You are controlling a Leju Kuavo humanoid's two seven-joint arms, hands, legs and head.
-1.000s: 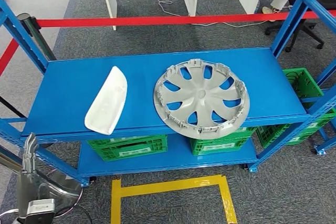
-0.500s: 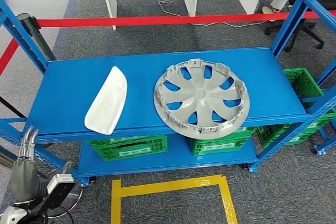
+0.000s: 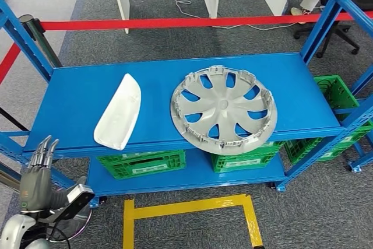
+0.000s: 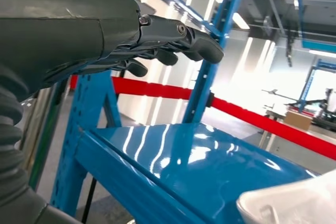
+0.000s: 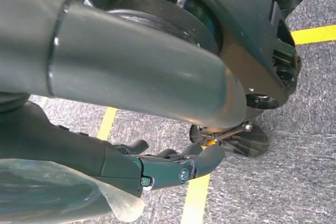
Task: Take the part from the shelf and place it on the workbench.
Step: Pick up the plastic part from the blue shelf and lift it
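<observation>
Two parts lie on the blue shelf's top board (image 3: 79, 94). A white curved part (image 3: 119, 112) is on the left, with its near end at the front edge. A silver wheel cover (image 3: 223, 109) is to its right and overhangs the front edge. My left hand (image 3: 37, 173) is raised below and left of the shelf's front left corner, fingers straight and apart, holding nothing. In the left wrist view the left hand (image 4: 158, 40) hovers above the shelf board (image 4: 178, 156), with the white part's edge (image 4: 289, 203) ahead. My right hand (image 5: 158, 166) hangs over the floor, empty, fingers stretched out.
Green crates (image 3: 140, 162) sit on the lower shelf, and another green crate (image 3: 336, 94) is at the right. Blue uprights (image 3: 24, 42) frame the shelf. A red barrier tape (image 3: 176, 23) runs behind it. Yellow floor tape (image 3: 189, 207) marks the carpet in front.
My left hand has risen from the lower left corner towards the shelf's front left edge, its fingers spreading upward. The parts on the shelf have not moved.
</observation>
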